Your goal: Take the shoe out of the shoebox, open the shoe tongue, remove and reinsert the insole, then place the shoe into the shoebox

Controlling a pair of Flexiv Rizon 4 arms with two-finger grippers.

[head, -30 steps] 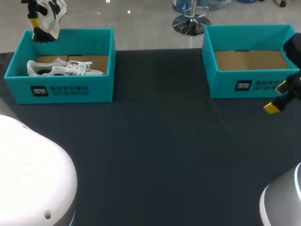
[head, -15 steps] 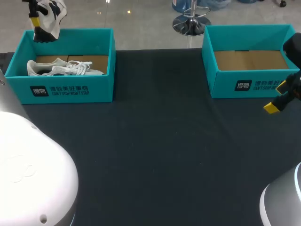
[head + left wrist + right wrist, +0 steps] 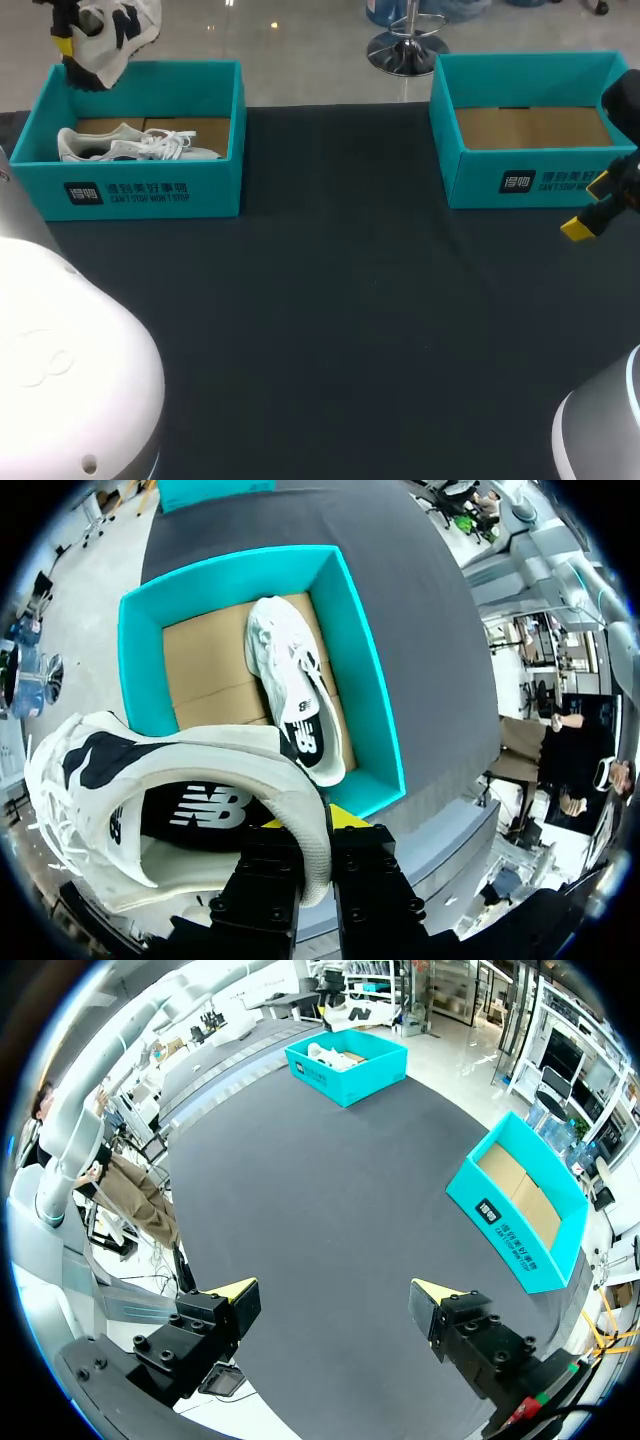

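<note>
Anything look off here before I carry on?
Nothing stands out. The left gripper holds the lifted shoe by its collar above the left shoebox, and a second shoe lies inside that box. The right shoebox stands upright and empty, and the right gripper hangs open beside it.

The left arm is out at the far left, held high, its jaws closed on the rim of a shoe, while the right arm hangs at the right edge, its jaws spread wide apart.
</note>
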